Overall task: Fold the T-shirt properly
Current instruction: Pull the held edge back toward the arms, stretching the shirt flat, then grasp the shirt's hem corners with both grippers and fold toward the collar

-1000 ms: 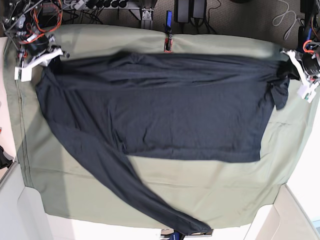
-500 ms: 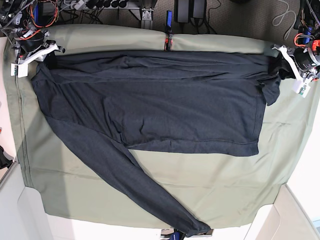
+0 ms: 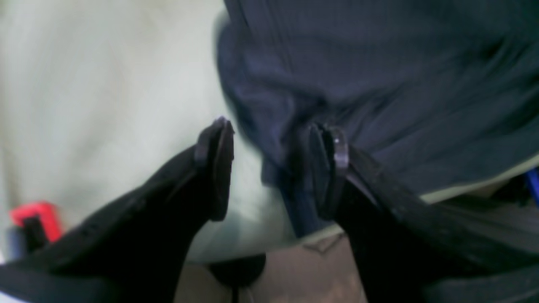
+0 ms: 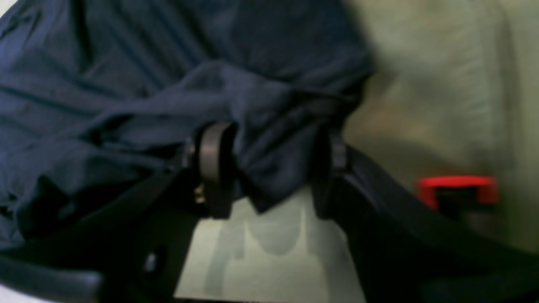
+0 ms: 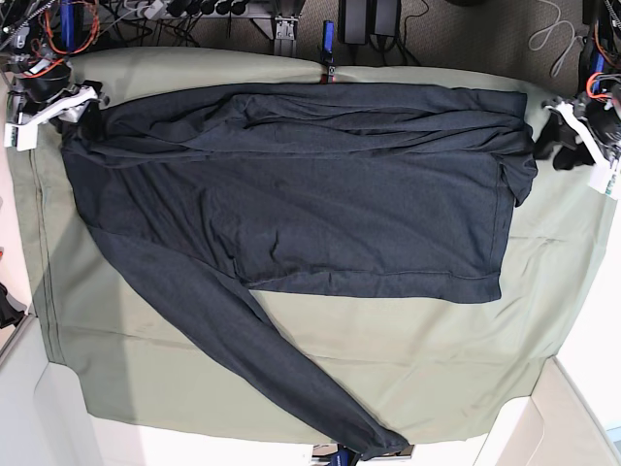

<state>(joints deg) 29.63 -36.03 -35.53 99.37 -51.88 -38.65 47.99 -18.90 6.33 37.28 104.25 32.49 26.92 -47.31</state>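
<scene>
Lying spread across the olive-green cloth (image 5: 466, 359) on the counter, the T-shirt (image 5: 320, 209) trails one long sleeve toward the near edge. Both left gripper (image 3: 271, 168) and right gripper (image 4: 269, 168) have jaws partly open, fabric bunched loosely between them at the shirt's far corners.

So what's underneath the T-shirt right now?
The T-shirt lies on the olive-green table cloth, which shows all around it. Anything else beneath the dark fabric is covered and can't be seen.

Dark navy on olive green

The T-shirt (image 5: 320, 184) is plain dark navy, near black, with no print. The table cloth (image 5: 408, 359) is plain olive-green. A small red clip (image 4: 457, 187) shows at three o'clock in the right wrist view.
</scene>
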